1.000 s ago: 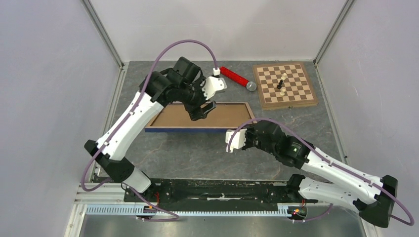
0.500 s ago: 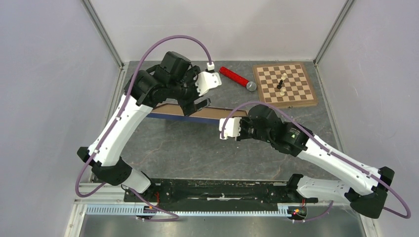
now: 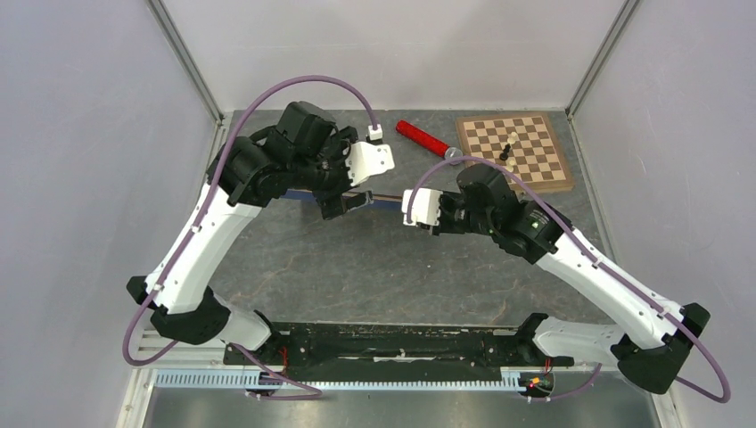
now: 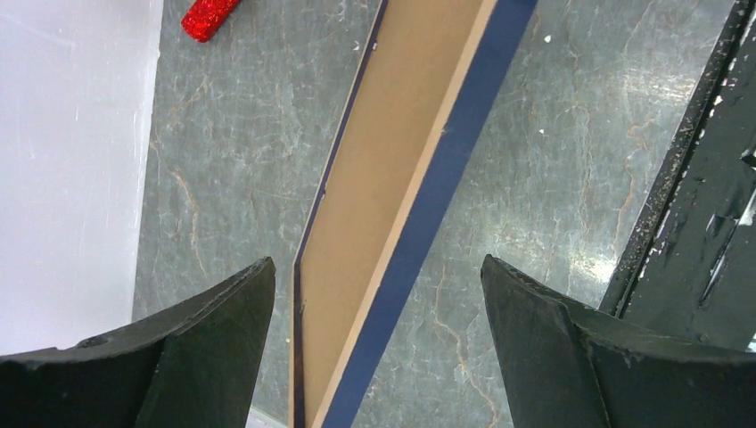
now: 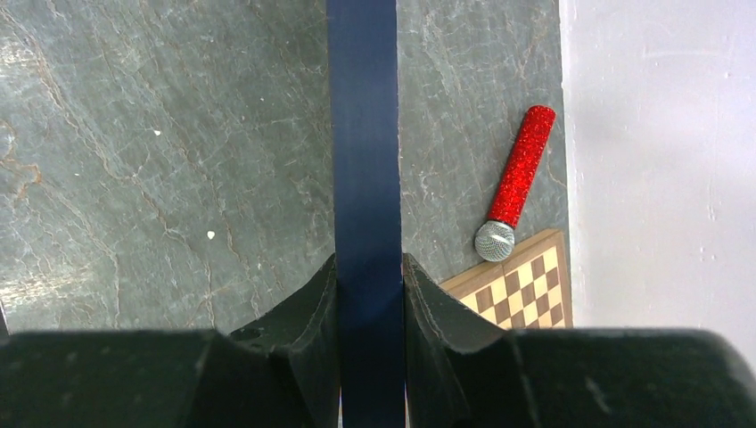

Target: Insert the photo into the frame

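- The frame [image 5: 365, 134] stood almost on edge over the grey counter [image 5: 178, 134]. A second earlier it had leaned back, with its brown face open to the overhead camera.
- The right claw [image 5: 367, 265] was clamped on the frame's dark blue edge, one finger on each side.
- The left claw [image 4: 376, 267] was spread wide and straddled the frame's brown-and-blue length without touching it.
- A red glitter microphone [image 5: 521, 178] lay beside the chessboard [image 5: 526, 285].

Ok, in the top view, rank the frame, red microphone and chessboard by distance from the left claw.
1. The frame, between the open fingers of the left claw.
2. The red microphone, behind and to the right.
3. The chessboard, farthest, far right.
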### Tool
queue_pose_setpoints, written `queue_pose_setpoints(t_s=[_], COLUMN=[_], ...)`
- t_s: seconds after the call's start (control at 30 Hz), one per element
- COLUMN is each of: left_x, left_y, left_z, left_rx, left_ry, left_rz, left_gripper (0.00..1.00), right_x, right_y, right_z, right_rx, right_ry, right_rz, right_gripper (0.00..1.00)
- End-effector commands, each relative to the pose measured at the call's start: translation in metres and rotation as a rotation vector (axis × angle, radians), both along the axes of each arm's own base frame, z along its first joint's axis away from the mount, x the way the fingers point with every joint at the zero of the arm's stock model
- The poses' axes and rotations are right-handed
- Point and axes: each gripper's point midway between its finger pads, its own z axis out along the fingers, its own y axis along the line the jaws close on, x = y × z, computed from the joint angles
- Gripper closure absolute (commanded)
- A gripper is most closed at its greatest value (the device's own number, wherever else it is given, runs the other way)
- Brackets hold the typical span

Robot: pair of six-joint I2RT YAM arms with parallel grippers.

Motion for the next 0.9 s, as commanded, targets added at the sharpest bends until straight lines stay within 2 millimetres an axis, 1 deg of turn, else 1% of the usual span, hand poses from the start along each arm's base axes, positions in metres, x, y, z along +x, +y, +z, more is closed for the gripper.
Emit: queue_pose_setpoints(t_s=[0.0, 0.07, 0.17, 0.33, 0.4, 0.53, 0.63, 0.73, 0.87], left_x=[-0.005, -0.003, -0.001, 0.001, -0.001, -0.003, -0.006, -0.004, -0.003], left_y=[-0.005, -0.008, -0.009, -0.004, -0.001, -0.002, -0.005, -0.005, -0.010], left_z=[0.009, 0.006, 0.010, 0.021, 0.021, 0.016, 0.016, 0.015, 0.005], left_rx=[0.005, 0.007, -0.014, -0.046, -0.043, -0.048, -0.056, -0.033, 0.003], left_ry=[-0.040, -0.033, -0.056, -0.137, -0.150, -0.155, -0.166, -0.189, -0.189], left_rz=[-0.050, -0.045, -0.043, -0.040, -0.044, -0.067, -0.096, -0.120, -0.168], left_gripper=[0.09, 0.09, 0.09, 0.09, 0.09, 0.09, 0.09, 0.09, 0.09], right_x=[0.003, 0.005, 0.007, 0.009, 0.008, 0.008, 0.008, 0.009, 0.009], right_y=[0.013, 0.011, 0.008, 0.005, 0.004, 0.003, 0.004, 0.005, 0.006], right_z=[0.044, 0.044, 0.042, 0.042, 0.041, 0.041, 0.040, 0.044, 0.048], right_rx=[0.140, 0.147, 0.155, 0.172, 0.177, 0.200, 0.206, 0.210, 0.215], right_ry=[-0.039, -0.032, -0.021, -0.002, 0.003, 0.006, 0.014, 0.018, 0.025], right_rz=[0.027, 0.024, 0.018, 0.011, 0.007, 0.002, 0.001, 0.001, 0.004], right_gripper=[1.00, 1.00, 1.00, 1.00, 1.00, 1.00, 1.00, 1.00, 1.00])
